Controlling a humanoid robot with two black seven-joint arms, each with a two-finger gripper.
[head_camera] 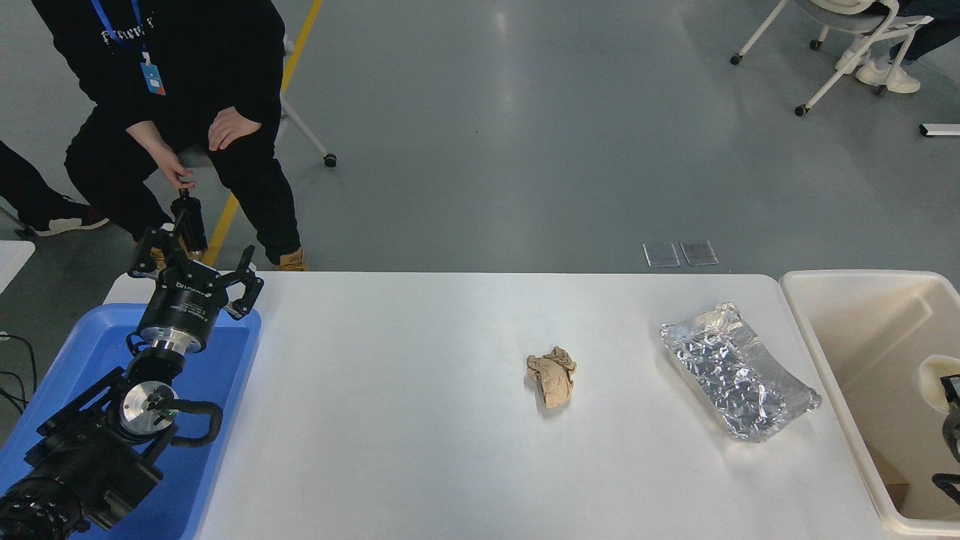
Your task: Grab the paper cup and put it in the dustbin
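Cup [934, 379] at the right edge, in the open dustbin [847, 289]: small, white, tapered paper, by the right hand [951, 431] (mostly out of view, grip impossible to tell). Likely the drop step, with the hand inside those deep cream plastic walls. Left hand [196, 264] parked, fingers spread, over the blue tray [225, 375].

white paper cup [934, 375] in cream dustbin [847, 289]
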